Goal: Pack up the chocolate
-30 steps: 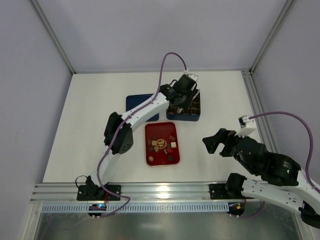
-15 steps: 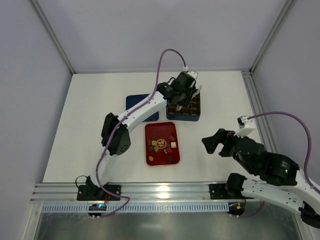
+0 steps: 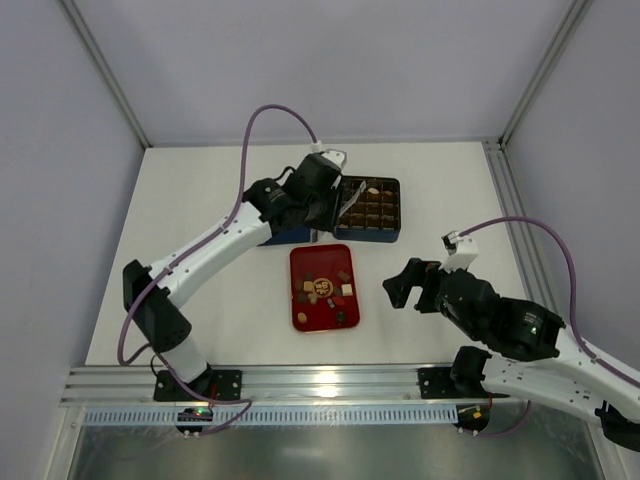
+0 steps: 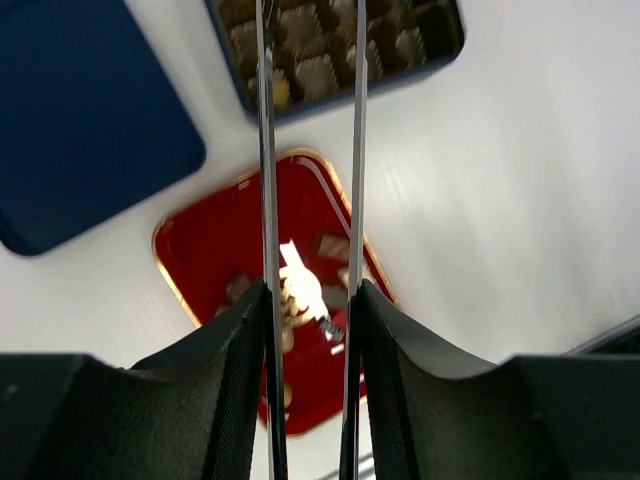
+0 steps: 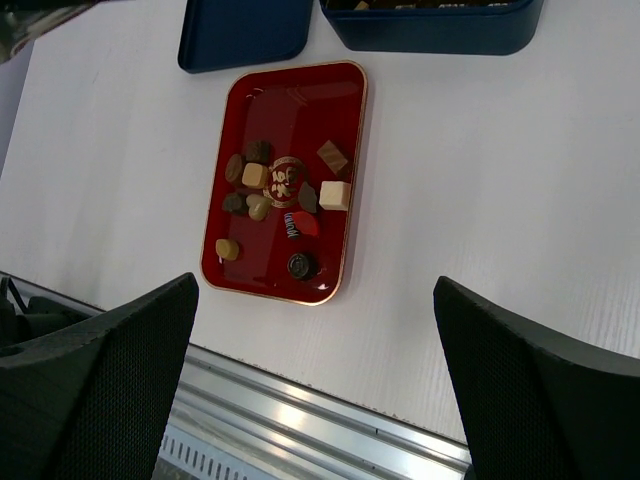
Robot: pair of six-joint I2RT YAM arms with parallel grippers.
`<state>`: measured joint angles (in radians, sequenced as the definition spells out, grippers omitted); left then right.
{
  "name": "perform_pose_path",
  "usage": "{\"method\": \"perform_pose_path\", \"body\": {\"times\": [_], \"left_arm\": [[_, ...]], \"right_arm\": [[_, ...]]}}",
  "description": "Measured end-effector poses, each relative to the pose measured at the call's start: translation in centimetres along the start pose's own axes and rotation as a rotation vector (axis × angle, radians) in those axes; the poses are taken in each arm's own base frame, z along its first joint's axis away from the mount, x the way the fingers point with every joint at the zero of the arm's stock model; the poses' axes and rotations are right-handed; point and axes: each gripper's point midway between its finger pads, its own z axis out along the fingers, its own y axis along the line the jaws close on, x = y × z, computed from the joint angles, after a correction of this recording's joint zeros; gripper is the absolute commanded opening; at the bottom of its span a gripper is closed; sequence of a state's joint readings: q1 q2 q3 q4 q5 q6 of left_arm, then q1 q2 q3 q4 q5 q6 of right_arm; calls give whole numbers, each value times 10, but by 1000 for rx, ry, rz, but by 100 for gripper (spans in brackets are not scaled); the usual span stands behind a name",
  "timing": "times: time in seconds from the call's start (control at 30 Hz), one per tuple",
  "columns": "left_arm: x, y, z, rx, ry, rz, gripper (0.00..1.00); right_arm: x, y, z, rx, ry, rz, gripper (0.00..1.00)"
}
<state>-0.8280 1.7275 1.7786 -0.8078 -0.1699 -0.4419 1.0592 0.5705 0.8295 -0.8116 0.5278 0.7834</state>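
Observation:
Several pieces of chocolate (image 5: 256, 176), dark, tan and cream, lie in the red tray (image 5: 290, 100). The tray also shows in the top view (image 3: 322, 317) and under my left fingers (image 4: 210, 250). A few pieces sit in the dark blue box (image 3: 367, 234) of brown cells, one of them cream (image 3: 373, 190). My left gripper (image 3: 328, 205) (image 4: 312, 290) is shut on long metal tweezers (image 4: 265, 150). Their blades reach toward the box's near-left corner (image 4: 300, 108), and the tips are out of view. My right gripper (image 3: 403, 290) (image 5: 315, 400) hangs open and holds nothing, right of the tray.
The blue lid (image 4: 80, 110) lies flat left of the box, partly under my left arm in the top view (image 3: 290, 236). A metal rail (image 5: 330, 420) runs along the table's near edge. Frame posts stand at the back corners.
My left arm has swung left and slightly toward the front; its gripper has come off the box to the box's left edge, above the tray's far end. My right gripper has drifted slightly left.

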Motion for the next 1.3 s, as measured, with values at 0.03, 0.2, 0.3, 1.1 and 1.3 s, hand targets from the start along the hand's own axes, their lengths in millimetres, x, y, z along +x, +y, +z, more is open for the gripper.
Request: {"method": "perform_pose_path", "body": {"times": [0.03,0.2,0.3,1.1,1.3], "left_arm": [[13,6,-6,-10,26,-2,39],[73,34,-33,-54,153,2,39],[99,47,-53,-67,191,6,40],[192,75,-74,-112,335,-53,39],[191,69,-72,-91,327,-54,39]], "right_arm": [[2,1,2,2,5,-3,100],[11,2,11,8,28,-14,100],[15,1,13,8,34,-16,100],[41,-5,26,36,99,-13,100],[44,-7,27,42,104,-13,100]]}}
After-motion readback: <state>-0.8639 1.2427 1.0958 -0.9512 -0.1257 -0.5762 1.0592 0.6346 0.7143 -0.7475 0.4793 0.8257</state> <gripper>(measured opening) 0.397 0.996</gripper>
